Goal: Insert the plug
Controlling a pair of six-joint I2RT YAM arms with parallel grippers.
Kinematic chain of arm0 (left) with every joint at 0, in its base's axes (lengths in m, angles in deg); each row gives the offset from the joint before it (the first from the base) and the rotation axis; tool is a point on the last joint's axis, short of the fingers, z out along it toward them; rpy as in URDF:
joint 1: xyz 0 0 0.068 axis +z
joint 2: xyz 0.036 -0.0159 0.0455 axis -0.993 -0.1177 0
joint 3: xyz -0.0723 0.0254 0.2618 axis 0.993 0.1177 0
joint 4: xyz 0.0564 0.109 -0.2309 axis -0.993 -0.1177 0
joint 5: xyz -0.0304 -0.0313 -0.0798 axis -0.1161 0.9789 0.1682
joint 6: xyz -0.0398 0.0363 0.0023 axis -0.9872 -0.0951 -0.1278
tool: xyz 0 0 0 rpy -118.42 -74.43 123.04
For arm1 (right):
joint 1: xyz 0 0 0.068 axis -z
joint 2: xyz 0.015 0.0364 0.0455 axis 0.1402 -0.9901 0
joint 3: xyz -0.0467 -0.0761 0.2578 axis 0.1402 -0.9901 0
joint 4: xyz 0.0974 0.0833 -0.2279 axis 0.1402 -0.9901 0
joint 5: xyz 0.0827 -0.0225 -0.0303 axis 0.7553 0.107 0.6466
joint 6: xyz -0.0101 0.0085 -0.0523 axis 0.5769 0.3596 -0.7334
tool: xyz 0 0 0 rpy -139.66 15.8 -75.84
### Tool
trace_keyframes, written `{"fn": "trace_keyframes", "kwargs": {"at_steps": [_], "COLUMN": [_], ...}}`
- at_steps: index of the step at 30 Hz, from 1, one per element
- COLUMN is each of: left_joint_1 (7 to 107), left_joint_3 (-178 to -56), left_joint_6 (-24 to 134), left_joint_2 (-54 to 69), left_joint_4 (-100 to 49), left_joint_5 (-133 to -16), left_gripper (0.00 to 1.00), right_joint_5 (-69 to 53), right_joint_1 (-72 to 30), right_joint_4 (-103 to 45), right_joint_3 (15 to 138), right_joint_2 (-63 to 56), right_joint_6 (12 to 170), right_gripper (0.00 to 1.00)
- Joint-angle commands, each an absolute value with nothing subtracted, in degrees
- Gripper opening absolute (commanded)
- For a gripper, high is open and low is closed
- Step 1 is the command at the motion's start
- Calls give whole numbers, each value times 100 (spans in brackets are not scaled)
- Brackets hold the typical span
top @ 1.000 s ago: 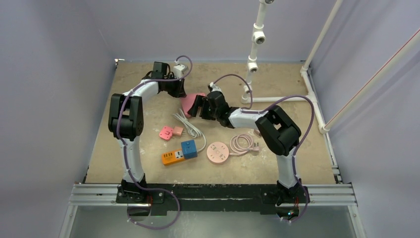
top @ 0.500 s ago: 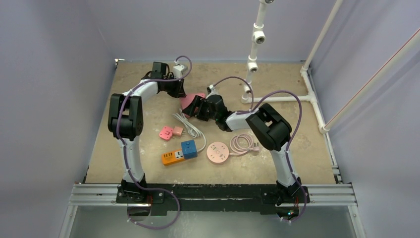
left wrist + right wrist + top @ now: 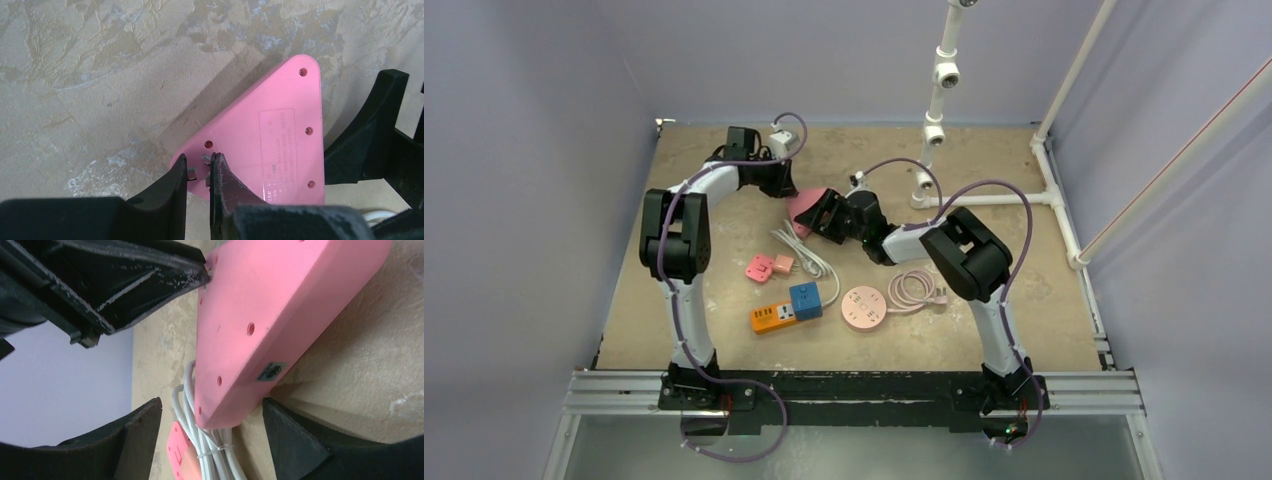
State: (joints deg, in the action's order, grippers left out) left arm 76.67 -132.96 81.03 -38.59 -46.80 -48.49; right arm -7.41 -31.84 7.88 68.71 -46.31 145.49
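- Table point(image 3: 724, 335): tan, mottled board. Lavender walls close it in on three sides. White pipes point(image 3: 935, 128) rise behind and to the right of the strip.
- Strip point(image 3: 280, 140): pink and triangular, tilted up on one edge. Its labelled underside, with screw holes, faces the left wrist camera.
- Left gripper point(image 3: 198, 167): narrow, its tips pinching the metal prongs near the strip's corner.
- Right gripper point(image 3: 211, 407): wide, one finger on either side of the strip's lower end and clear of it.
- White cable point(image 3: 809, 255): bundled, just in front of the strip, with a pink adapter point(image 3: 759, 267) beside it.
- Orange bar point(image 3: 771, 318), blue cube point(image 3: 805, 299) and round socket point(image 3: 863, 306): well in front of the strip.
- Plug point(image 3: 940, 297): lies at the end of the pink cord, to the front-right of the strip.
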Motion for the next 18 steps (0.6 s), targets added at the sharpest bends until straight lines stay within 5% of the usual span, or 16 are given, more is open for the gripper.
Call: {"fn": "trace_keyframes", "kwargs": {"at_steps": [1,8,13,18], "left_joint_1": [7832,7848,7843,7841], "left_joint_3": [-12804,-12348,-12175,-12290], "left_joint_6": [8193,8138,8128,8057], "left_joint_2": [-4084,-3694,-3507,-3304], "left_joint_4": [-5617,-5677,-5704,-5817], "left_joint_5": [-5275,-5033,-4911,-4625], "left_gripper": [0,0,0,5], "right_joint_5": [-588,-380,-471,-744], "right_joint_1": [-3018,-3017,-3018,-3024], "right_joint_4": [1375,2152,2541,2596], "right_joint_3": [7003,6984,6844,6779], "right_joint_2": [-4847,-4952,-4807,-4478], "right_joint_6": [15205,15680,15691,15502], "right_gripper": [74,60,17,0]}}
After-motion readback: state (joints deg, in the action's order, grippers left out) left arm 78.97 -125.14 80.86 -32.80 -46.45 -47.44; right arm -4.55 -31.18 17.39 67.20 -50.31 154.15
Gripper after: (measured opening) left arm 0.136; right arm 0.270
